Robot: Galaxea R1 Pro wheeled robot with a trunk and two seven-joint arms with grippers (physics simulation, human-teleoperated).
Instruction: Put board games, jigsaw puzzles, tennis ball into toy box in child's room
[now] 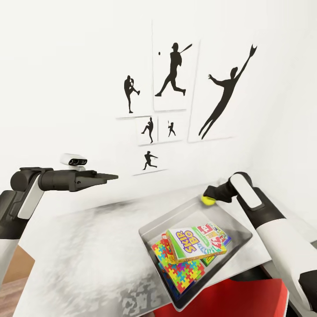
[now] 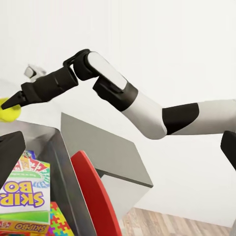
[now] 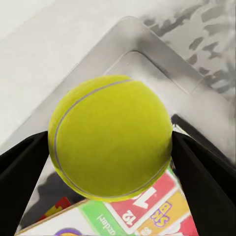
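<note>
The yellow-green tennis ball [image 1: 206, 201] [image 3: 110, 137] is pinched in my right gripper [image 1: 207, 199] [image 3: 110, 140], just above the far corner of the light grey toy box [image 1: 149, 230] on the table [image 1: 79, 251]. Inside the box lie board games, a Skip-Bo box [image 1: 193, 244] on top and another [image 1: 216, 233] behind it, over jigsaw puzzles [image 1: 178, 266]. In the left wrist view the ball [image 2: 9, 110] sits at the tip of my right gripper [image 2: 11, 104], over the Skip-Bo box [image 2: 24, 196]. My left gripper [image 1: 108, 177] [image 2: 120, 142] hovers open and empty over the table, left of the box.
A white wall with black sports silhouette pictures [image 1: 171, 79] runs behind the table. A red object [image 1: 246, 295] [image 2: 96, 196] stands against the box's near side. Wood floor [image 1: 13, 286] shows at the table's left end.
</note>
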